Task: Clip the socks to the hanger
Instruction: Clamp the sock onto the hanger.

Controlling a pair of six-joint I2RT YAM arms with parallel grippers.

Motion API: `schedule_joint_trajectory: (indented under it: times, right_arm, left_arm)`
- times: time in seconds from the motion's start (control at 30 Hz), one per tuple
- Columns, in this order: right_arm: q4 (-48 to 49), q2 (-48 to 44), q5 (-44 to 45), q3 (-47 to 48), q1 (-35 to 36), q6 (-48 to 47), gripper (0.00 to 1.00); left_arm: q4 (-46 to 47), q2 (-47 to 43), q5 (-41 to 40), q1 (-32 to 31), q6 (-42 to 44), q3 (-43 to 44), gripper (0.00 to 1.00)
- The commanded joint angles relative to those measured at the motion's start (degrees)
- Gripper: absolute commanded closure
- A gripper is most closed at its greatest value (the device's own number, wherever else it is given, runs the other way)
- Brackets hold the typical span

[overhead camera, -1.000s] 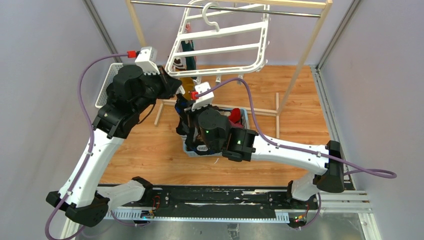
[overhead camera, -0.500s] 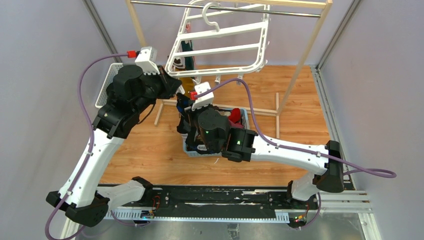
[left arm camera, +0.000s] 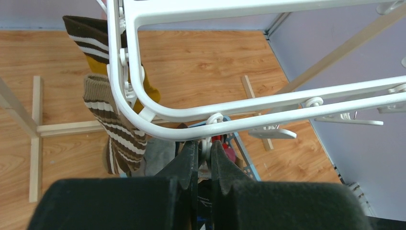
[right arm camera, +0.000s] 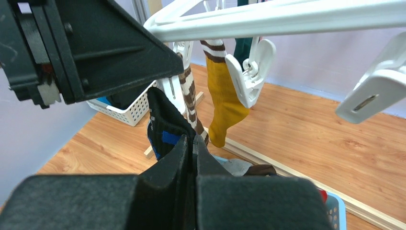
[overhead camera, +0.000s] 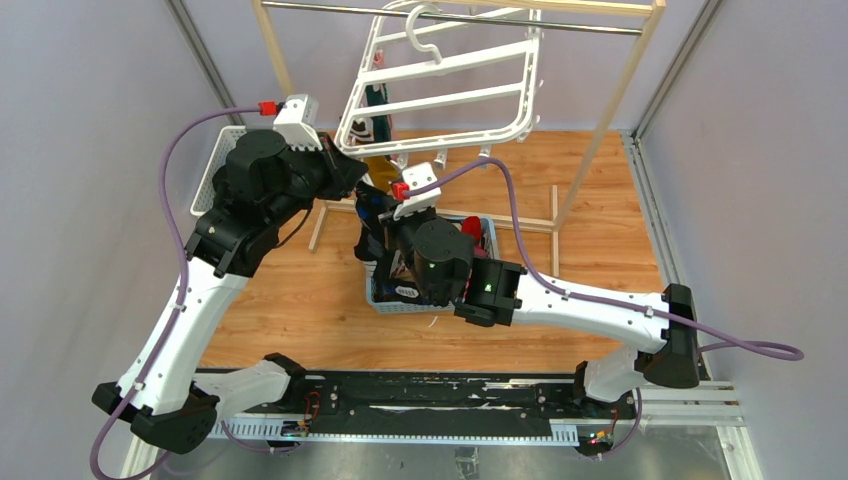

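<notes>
**Left claw** [left arm camera: 205, 158]: closed tight. We are pinching the tail of one white clip [left arm camera: 207, 145], which is hanging from the rounded near corner of the hanger [left arm camera: 239, 114]. We are judging that this squeeze is spreading the clip's mouth. Whether the mouth is actually gaping, we cannot tell.

**Right claw** [right arm camera: 194, 149]: closed. We are gripping a black sock [right arm camera: 163, 122] with a blue patch, and its free end is standing up above the fingertips.

**Step in hand, as we are reading it:** feeding the sock's edge into the pinched clip.
- We are advising a firm left squeeze.
- The fabric should be rising straight into the mouth from below, with enough cloth going past the teeth.
- The clip should be released before the sock is.
- The hanger is hanging tilted from the wooden rack [overhead camera: 600, 110], so any sideways push is likely to be swinging it away.

**Position:** the sock's upper end is sitting just under the left claw's tip and the clip. It is near them, but we cannot tell whether it is touching. The right claw is holding it from below, above the blue basket [overhead camera: 385, 300] at the middle of the desk [overhead camera: 300, 320].

**Already hanging:** a striped sock [left arm camera: 117, 125] and a mustard sock [right arm camera: 225, 103] are dangling along the hanger's left edge.
</notes>
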Motion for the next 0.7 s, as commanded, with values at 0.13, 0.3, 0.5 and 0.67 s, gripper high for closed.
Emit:
schedule_joint_trajectory:
  times: [0.13,0.3,0.5,0.67]
  right_arm:
    - [3.6,-0.9,-0.1,-0.7,-1.4,-2.2,1.00]
    - [3.9,-1.5,-2.1,-4.2,-1.9,-0.8,1.00]
    - [8.5,-5.2,-9.7,-10.6,-3.0,-0.6,1.00]
    - [15.1,-10.8,-18.5,-16.4,-3.9,-1.1,1.00]
  left_arm:
    - [-0.3,0.5,1.3,-0.3,0.7,1.1,1.00]
    - [0.3,0.5,4.4,-0.3,0.7,2.0,1.00]
    - [0.4,0.4,10.1,-0.3,2.0,2.5,1.00]
    - [-0.5,0.6,14.9,-0.3,4.6,2.7,1.00]
